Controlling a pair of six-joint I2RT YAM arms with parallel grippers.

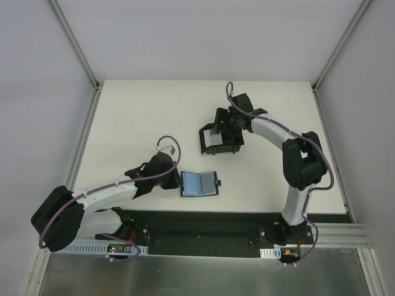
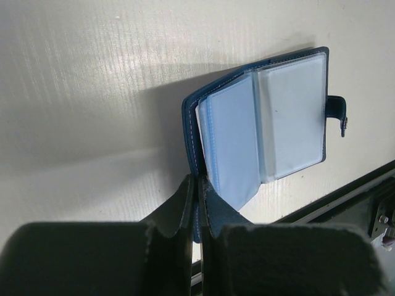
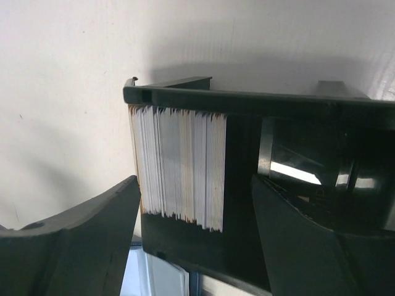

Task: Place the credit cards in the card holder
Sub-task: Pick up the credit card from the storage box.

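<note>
The holder (image 2: 290, 117) lies open on the table (image 1: 154, 111) in front of the left arm. The left gripper (image 2: 196, 191) is pinched shut on the edge of its blue cover, which looks like a sound way to anchor something so light and prone to sliding. Its cover appears soft and its clear sleeves (image 2: 231, 142) thin and floppy, so a card will likely need a straight, gentle feed into a slot; which side the slots open on I cannot tell. The cards (image 3: 179, 163) stand on edge, packed tight at one end of the black box (image 3: 247, 102) further out on the table. The right gripper (image 3: 194, 185) hangs over them with fingers spread wide, one on each side of the stack, holding nothing. The cards look thin, stiff, light and slick, so peeling off one alone seems the hard part. The best hold is probably across the faces of the outermost card, on the side facing the empty part of the box. No brand, label or writing is readable; the card edges show only white with some tan.
</note>
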